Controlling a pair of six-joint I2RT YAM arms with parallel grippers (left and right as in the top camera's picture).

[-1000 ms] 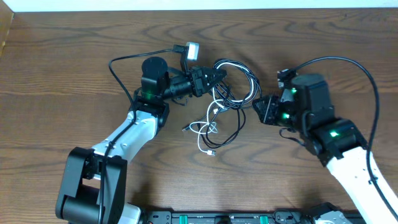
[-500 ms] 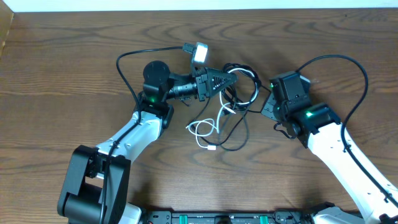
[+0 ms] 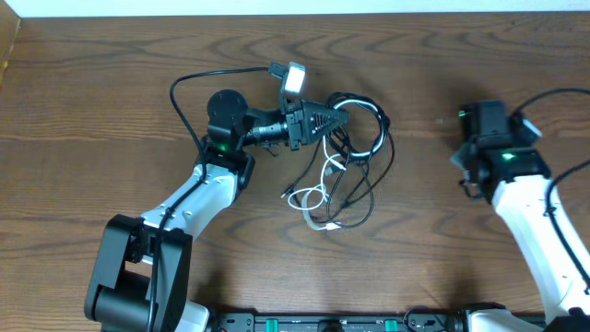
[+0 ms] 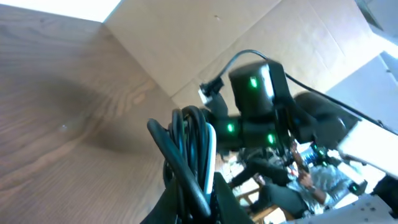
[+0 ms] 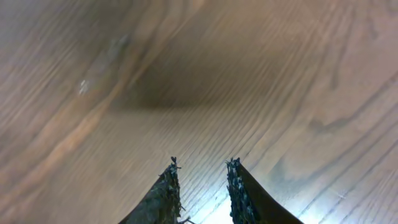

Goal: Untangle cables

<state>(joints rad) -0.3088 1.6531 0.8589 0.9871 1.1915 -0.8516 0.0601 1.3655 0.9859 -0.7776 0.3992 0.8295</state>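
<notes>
The cables [image 3: 355, 152] hang from my left gripper above the middle of the table as a bundle of black loops, with a thin white cord [image 3: 316, 198] curling out at the lower left. My left gripper [image 3: 324, 118] points right and is shut on the bundle's upper left loops. In the left wrist view, several black strands and one white strand [image 4: 189, 134] rise out of the shut left gripper [image 4: 204, 190]. My right arm [image 3: 498, 152] stands well to the right of the bundle. In the right wrist view the right gripper [image 5: 200, 163] is open over bare wood, with nothing between its fingers.
The left arm's thick black wire [image 3: 184, 88] arcs behind its wrist. The right arm's own wire [image 3: 562, 92] runs off the right edge. The table's far edge [image 3: 295, 13] runs along the top. The right arm's green-lit body [image 4: 255, 106] faces the left wrist camera.
My right arm has drawn back to the right, away from the bundle, and its jaws have widened. The loops have shifted a little. The left gripper keeps its hold in nearly the same place.
</notes>
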